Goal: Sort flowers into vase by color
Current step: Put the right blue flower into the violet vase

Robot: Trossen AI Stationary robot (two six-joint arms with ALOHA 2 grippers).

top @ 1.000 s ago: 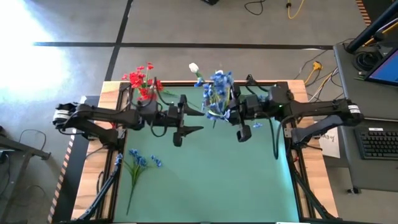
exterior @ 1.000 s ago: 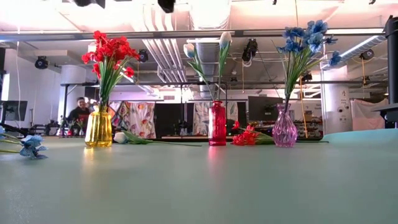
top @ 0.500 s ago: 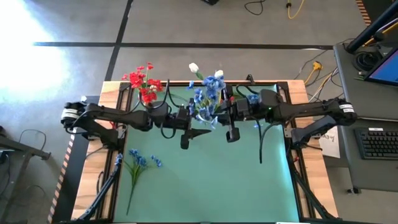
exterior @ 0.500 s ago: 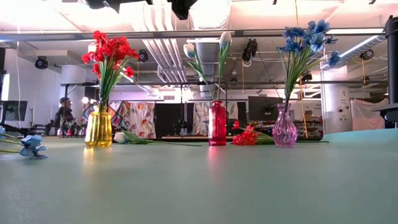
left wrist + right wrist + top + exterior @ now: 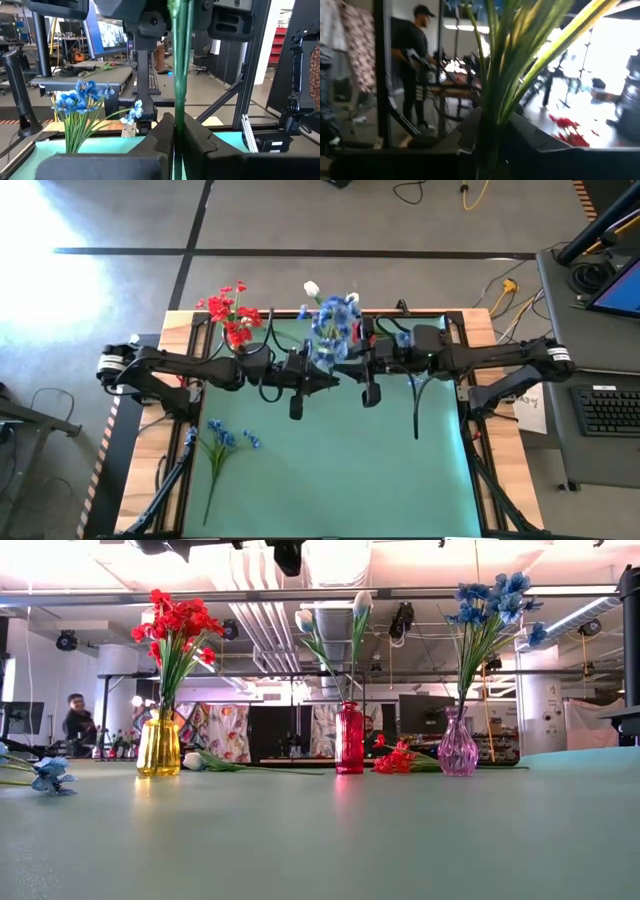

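Your two arms meet over the back middle of the green table mat (image 5: 340, 470). Your left gripper (image 5: 174, 132) is clenched on a thin green flower stem (image 5: 180, 55) that rises straight up between its dark fingers (image 5: 160, 131); which bloom tops that stem you cannot tell from this view. Your right gripper (image 5: 487, 137) is grasping a bunch of green stems and leaves (image 5: 505, 65) that fan upward from its jaws.

From above, a spray of small blue blossoms (image 5: 333, 330) sits right where the two grippers come together, just in front of the table's back edge.

Along the back of the table you have three vases in a row. The yellow glass vase (image 5: 159, 747) holds red clustered blooms (image 5: 176, 618). The red glass vase (image 5: 348, 738) holds white tulip-like buds (image 5: 333, 612). The pink glass vase (image 5: 458, 748) holds blue blossoms (image 5: 492, 598).

A loose red flower (image 5: 397, 758) lies flat between the red and pink vases, and a white bud on a green stem (image 5: 225, 763) lies beside the yellow vase. Another blue spray (image 5: 222, 442) lies on the mat near your left front, well apart from both grippers.

A person (image 5: 76, 722) shows in the room beyond.
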